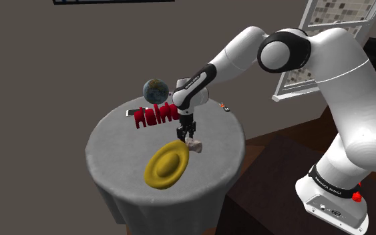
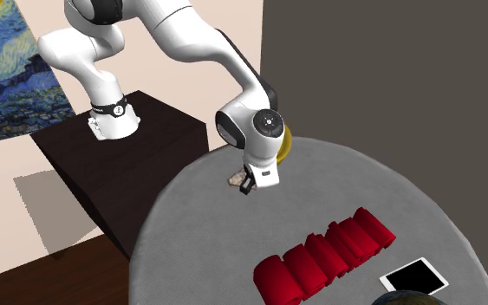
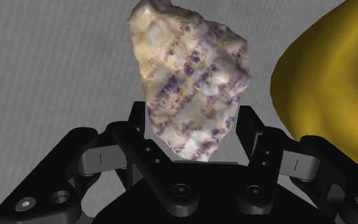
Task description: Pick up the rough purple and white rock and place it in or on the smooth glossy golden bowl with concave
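Rock (image 3: 193, 83) is rough and chunky, white with purple speckles, and the wrist view has the black gripper (image 3: 193, 127) pinched onto its narrow end, while the shoulder view puts it right beside the smooth, glossy yellow bowl (image 1: 166, 165) on the round grey table (image 1: 113, 143).

The glossy white arm (image 1: 356, 100) is built of fat rounded links with dark grey joints (image 1: 281, 52) between them. A black band with small white lettering (image 1: 332, 181) rings its foot, beside a red knob (image 1: 356, 196). Its all-black two-finger gripper (image 3: 194, 121) is angular, its linked plates set with round recessed screws (image 3: 181, 189) and short pale lines.
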